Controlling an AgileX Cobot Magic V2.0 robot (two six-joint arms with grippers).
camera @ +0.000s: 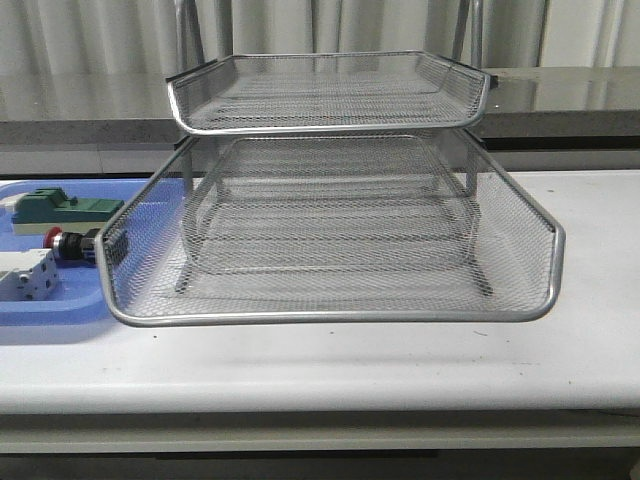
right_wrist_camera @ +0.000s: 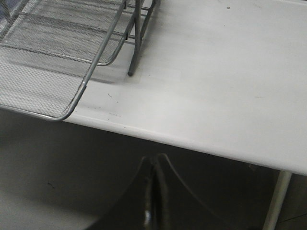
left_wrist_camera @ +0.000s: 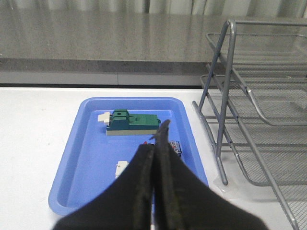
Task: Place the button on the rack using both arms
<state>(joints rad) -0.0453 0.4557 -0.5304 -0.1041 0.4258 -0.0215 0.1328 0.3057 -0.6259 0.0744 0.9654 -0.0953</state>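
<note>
- While both arms hang back from the work, the right gripper [right_wrist_camera: 152,165] sits nearest of all, off the near edge of the white table [camera: 330,370], its fingers pressed together and holding nothing.
- Slightly farther in, at the left, the left gripper [left_wrist_camera: 158,139] hovers short of the near end of the blue tray [left_wrist_camera: 72,191], its fingers likewise closed with nothing between them.
- The button [camera: 68,243] lies on its side in the tray, red cap to the left, just beside the rack's left front corner and between a white part [camera: 25,275] nearer the camera and a green part [camera: 60,208] farther back.
- In the left wrist view the closed fingers hide most of the button; only a sliver of red and dark body peeks out beside them.
- The rack [camera: 330,220] fills the middle of the table, its wide lower tier thrust toward the camera and a smaller top tier set farther back; no tier holds anything yet.
- Risks, as judged from here: the left fingers must spread before descending, or they will knock the button rather than straddle it.
- The white part lies close, so a loose approach could nudge it or catch both pieces.
- The rack's wire rim stands just right of the button and could snag the gripper on the lift.
</note>
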